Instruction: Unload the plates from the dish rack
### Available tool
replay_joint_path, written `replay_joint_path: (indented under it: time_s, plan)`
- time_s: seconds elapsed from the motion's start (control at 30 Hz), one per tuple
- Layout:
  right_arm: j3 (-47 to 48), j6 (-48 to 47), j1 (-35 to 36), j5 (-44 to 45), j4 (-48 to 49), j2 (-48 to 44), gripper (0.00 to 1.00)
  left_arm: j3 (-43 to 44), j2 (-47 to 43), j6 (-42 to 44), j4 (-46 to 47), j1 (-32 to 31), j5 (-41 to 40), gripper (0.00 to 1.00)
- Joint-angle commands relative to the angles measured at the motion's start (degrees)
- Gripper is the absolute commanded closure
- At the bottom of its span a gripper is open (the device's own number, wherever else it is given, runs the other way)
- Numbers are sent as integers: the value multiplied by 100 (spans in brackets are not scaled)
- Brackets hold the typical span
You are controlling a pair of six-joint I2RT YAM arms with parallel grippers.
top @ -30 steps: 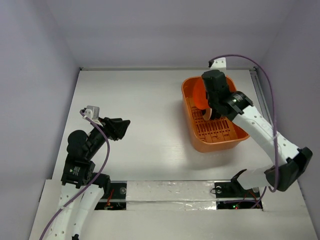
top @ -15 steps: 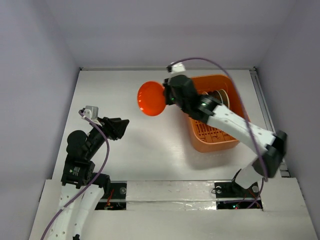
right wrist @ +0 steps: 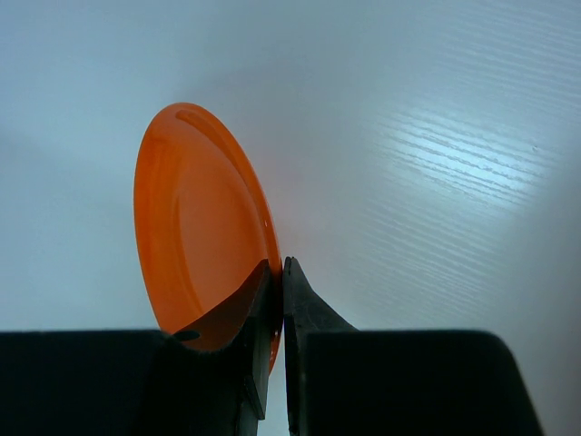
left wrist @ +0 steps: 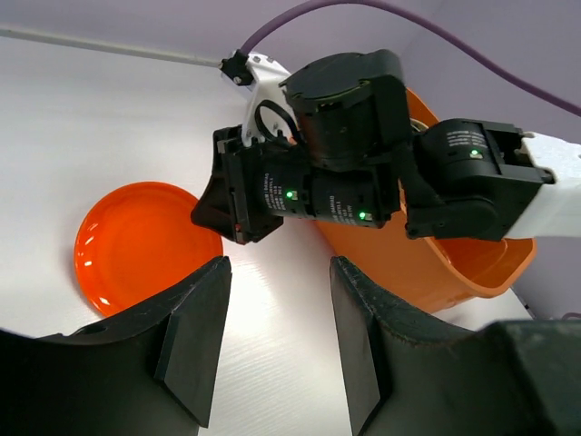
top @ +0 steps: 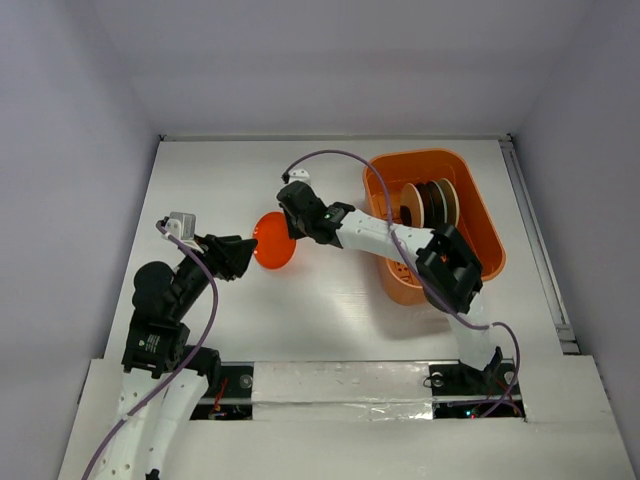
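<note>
The orange-red plate (top: 268,245) is held by its rim in my right gripper (top: 287,234), low over the white table left of the dish rack (top: 487,228). In the right wrist view the fingers are shut on the plate's (right wrist: 195,218) edge, at my right gripper (right wrist: 280,277). Other plates (top: 430,203) stand on edge in the rack's far part; at least one is black. My left gripper (top: 243,257) is open and empty, just left of the plate. In the left wrist view, my left gripper (left wrist: 277,309) faces the plate (left wrist: 136,245) and the rack (left wrist: 454,263).
The right arm (top: 400,240) stretches across the rack's left wall. Its purple cable (top: 330,160) loops above the table. White walls close the table at the back and sides. A taped strip (top: 340,385) runs along the near edge.
My right gripper lifted the orange-red plate out of the rack and carried it left and down toward the table, close to my left gripper. The left arm has not moved.
</note>
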Motion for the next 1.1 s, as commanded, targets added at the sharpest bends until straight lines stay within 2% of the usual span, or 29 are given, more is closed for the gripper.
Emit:
replay_joint_path:
  time_s: [0.0,0.17,0.33,0.47,0.73,0.8,0.87,0.9,1.07]
  plan:
    - [343,216,5,442,365,73,100,16,-62,-22,164,41,-47,56]
    - [361,242,5,839,127,266,95,16,-36,-31,173,41,-47,56]
    - [36,277,5,936,215,205,73,7,-27,-40,173,41,-39,56]
    - [-132,251,5,1006,224,100,68,-2,-27,-40,182,41,-47,55]
    - [-439,234,5,1050,110,-357,67,-2,-53,-31,190,41,-21,55]
    - [-596,181,5,998,136,-769,71,7,-62,-40,190,41,-30,55]
    - [-781,33,5,1128,180,-1364,86,-2,-62,-40,190,41,-30,55]
    - [-878,-38,5,1251,197,-1551,99,-2,-53,-40,190,41,-30,55]
    - [-1396,-293,-179,2393,-250,-2492,100,-2,-97,-31,190,41,-30,55]
